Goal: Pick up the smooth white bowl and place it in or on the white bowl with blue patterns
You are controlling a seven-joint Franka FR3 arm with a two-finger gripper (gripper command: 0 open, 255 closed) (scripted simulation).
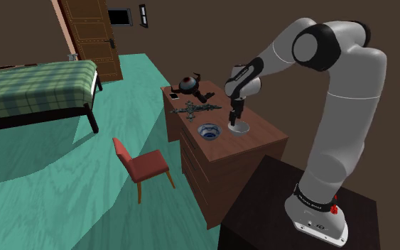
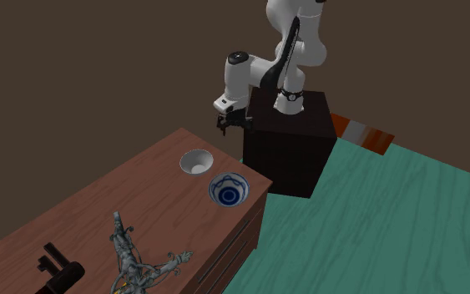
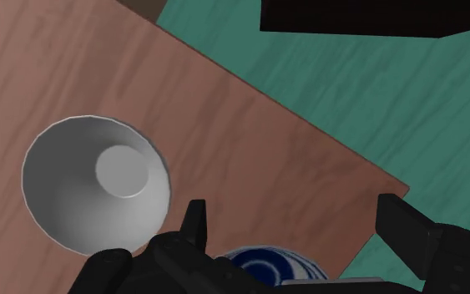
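Black pincer [image 3: 295,215] hangs spread wide and empty above the brown wooden tabletop [image 3: 224,125]. The smooth plain white bowl [image 3: 95,184] sits off to one side of its fingers, ungrasped, just beside the white bowl with blue patterns [image 2: 228,189]. By my read, grasp, lift and placement all remain.

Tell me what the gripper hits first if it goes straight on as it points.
Probably the bare wooden desk top, beside the plain white bowl and not in it. The gripper is open. Depth is unclear.
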